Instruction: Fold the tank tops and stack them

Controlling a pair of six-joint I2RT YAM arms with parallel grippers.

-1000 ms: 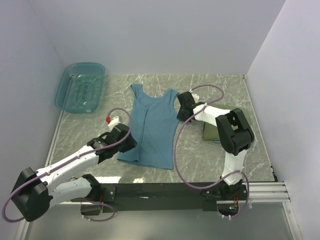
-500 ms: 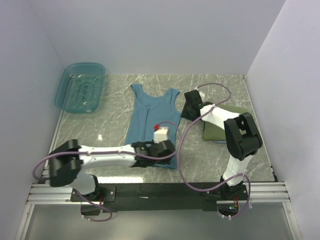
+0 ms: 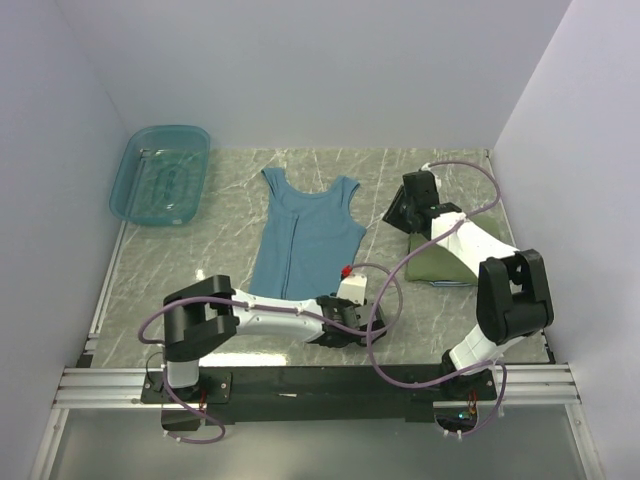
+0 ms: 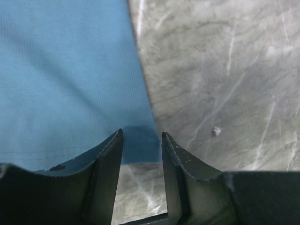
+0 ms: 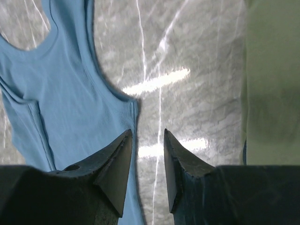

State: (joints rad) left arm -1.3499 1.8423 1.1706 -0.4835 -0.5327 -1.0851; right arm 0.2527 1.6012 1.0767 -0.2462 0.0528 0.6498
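Top external: swung left end effector [image 4: 140, 136], jaws apart, over the near-right hem corner of the teal-blue tank top [image 3: 305, 245] flat on the desk [image 3: 180, 262]; opened and drew back right end effector [image 5: 146, 133] toward the folded olive tank top [image 3: 445, 262]; probably readies a fold.

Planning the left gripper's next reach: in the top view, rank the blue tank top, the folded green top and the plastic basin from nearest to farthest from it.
1. The blue tank top: its near right corner lies right at the left gripper.
2. The folded green top: off to the right.
3. The plastic basin: far back in the left corner.
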